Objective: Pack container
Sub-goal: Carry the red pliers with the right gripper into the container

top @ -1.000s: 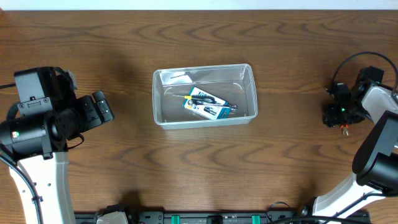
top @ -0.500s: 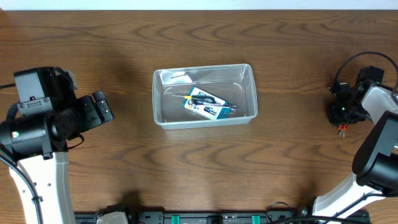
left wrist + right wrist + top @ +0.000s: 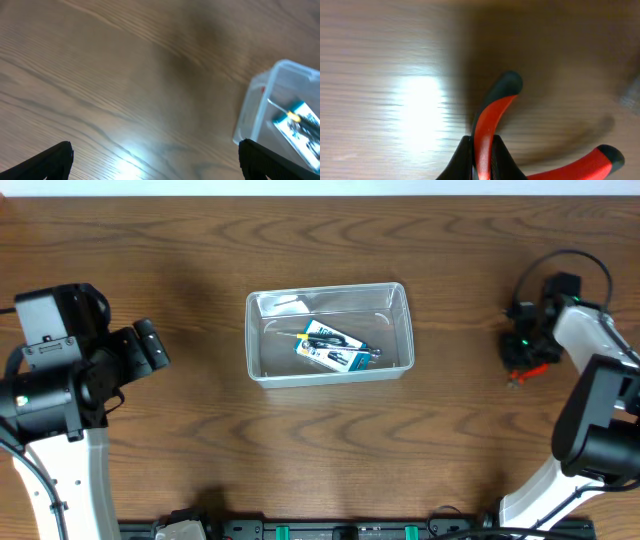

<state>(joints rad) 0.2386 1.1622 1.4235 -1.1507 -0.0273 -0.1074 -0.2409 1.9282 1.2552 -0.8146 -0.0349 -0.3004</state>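
Observation:
The container (image 3: pixel 254 340), a clear shallow plastic bin, sits mid-table with a blue packaged tool (image 3: pixel 333 347) inside. At the table's right side my right gripper (image 3: pixel 519 368) is shut on one red handle of a pair of pliers (image 3: pixel 534 369). The right wrist view shows that handle (image 3: pixel 492 112) pinched between my right gripper's (image 3: pixel 483 155) black fingers, with the other handle (image 3: pixel 580 165) curving off to the lower right. My left gripper (image 3: pixel 155 348) is open at the left, apart from the container. In the left wrist view its fingers (image 3: pixel 50 160) stand wide over bare wood, with the container's corner (image 3: pixel 260 100) at the right.
Brown wooden tabletop (image 3: pixel 330 450) all round the bin. The left arm's white base (image 3: pixel 60 470) fills the lower left and the right arm's base (image 3: pixel 590 450) the lower right. A black rail (image 3: pixel 330 530) runs along the front edge.
My right gripper has shut on the pliers' handle and shifted left toward the container with them. The left arm has shifted slightly left.

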